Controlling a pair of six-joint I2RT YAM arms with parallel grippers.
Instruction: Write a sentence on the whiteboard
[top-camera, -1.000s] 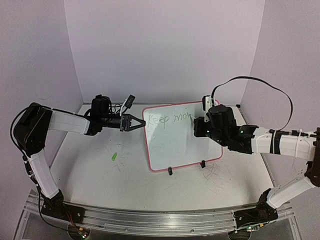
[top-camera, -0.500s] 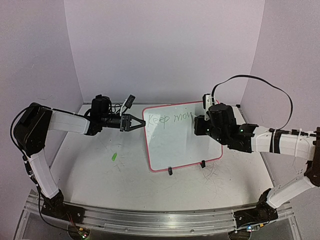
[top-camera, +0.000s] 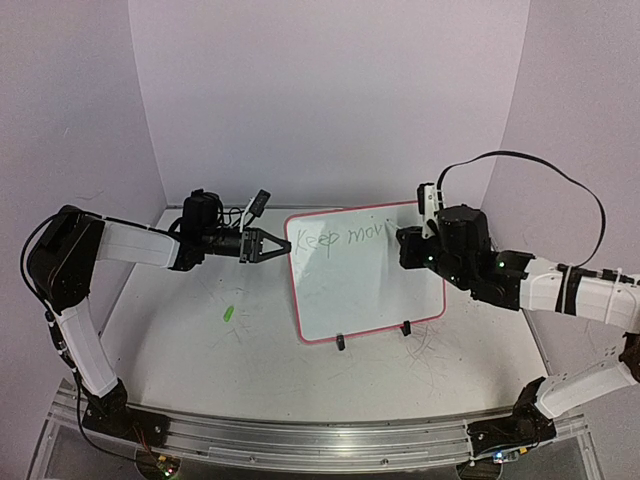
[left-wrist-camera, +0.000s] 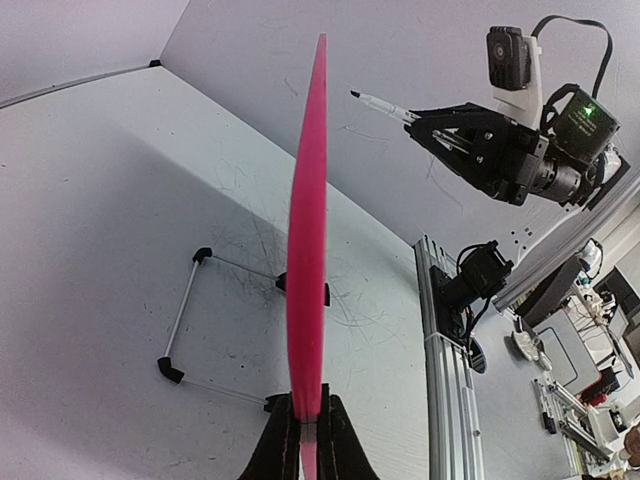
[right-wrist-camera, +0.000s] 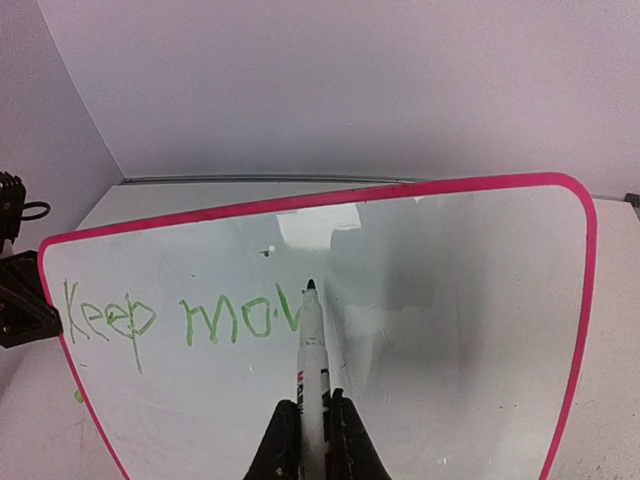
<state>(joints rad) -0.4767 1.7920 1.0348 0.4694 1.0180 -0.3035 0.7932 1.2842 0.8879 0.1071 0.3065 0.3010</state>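
The whiteboard, pink-framed, stands tilted on the table. Green script on it reads "Keep mov", the sentence as it stands, also plain in the right wrist view. My left gripper is shut on the board's left edge; the left wrist view shows the frame edge-on between the jaws. My right gripper is shut on a white marker, tip pointing at the board just right of the "v". Seen from the left wrist, the marker hangs a little off the surface.
A small green cap lies on the table left of the board. Two black feet prop the board, with a wire stand behind it. Purple walls close the back and sides. The metal rail runs along the near edge.
The letter "v" was finished after "mo". My right arm has since drawn back to the right, lifting the marker off the board. The left arm and the board have not moved.
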